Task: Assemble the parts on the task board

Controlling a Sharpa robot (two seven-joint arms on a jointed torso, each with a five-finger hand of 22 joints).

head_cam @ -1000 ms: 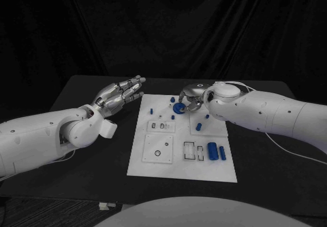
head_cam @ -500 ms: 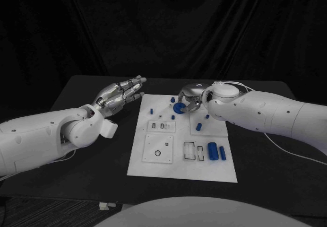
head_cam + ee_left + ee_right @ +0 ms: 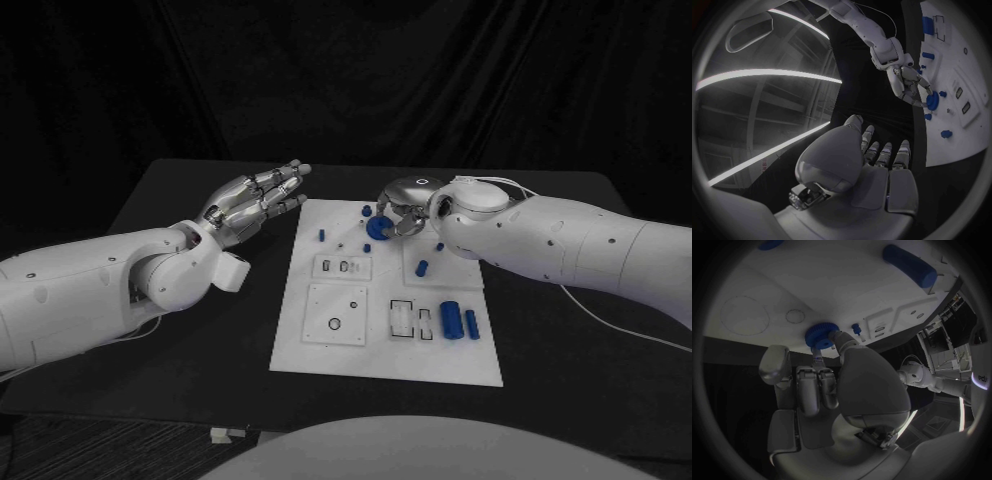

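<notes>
The white task board (image 3: 378, 350) lies in the middle of the black table. My right hand (image 3: 408, 208) hangs over the board's far end and pinches a round blue gear (image 3: 379, 228) between thumb and fingers; the right wrist view shows the gear (image 3: 821, 335) close to the board's surface (image 3: 836, 285). My left hand (image 3: 260, 204) hovers beside the board's far left corner, fingers straight and apart, holding nothing. The left wrist view shows its palm (image 3: 861, 170) with the right hand (image 3: 909, 84) and gear (image 3: 932, 101) beyond it.
Two blue cylinders (image 3: 451, 320) (image 3: 470, 322) lie at the board's near right. A blue peg (image 3: 421, 267) and small blue pins (image 3: 319, 236) (image 3: 365, 211) stand further up. Recessed slots (image 3: 342, 266) sit mid-board. A white cable (image 3: 606, 310) trails on the right.
</notes>
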